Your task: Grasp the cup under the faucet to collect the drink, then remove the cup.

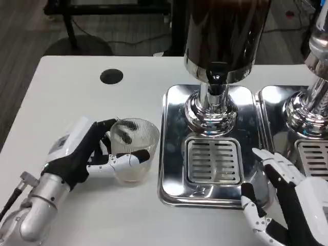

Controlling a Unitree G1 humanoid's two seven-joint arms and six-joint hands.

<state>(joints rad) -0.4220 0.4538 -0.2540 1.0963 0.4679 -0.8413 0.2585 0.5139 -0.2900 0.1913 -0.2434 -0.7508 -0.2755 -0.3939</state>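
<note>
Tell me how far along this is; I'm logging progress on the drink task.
Done: the left hand grips the ribbed glass cup, which stands on the white table left of the dispenser tray. In hand: that grasp. The right hand rests open by the tray's corner. Whether drink is inside is unclear; if not, filling under the faucet remains.

The left forearm (pixel 38 207) is a silver, rounded cylinder with a black cable beside it. The left hand (pixel 87 151) has a white back, a black palm, and white-and-black fingers (pixel 125 160). The right hand (pixel 287 200) matches it.
</note>
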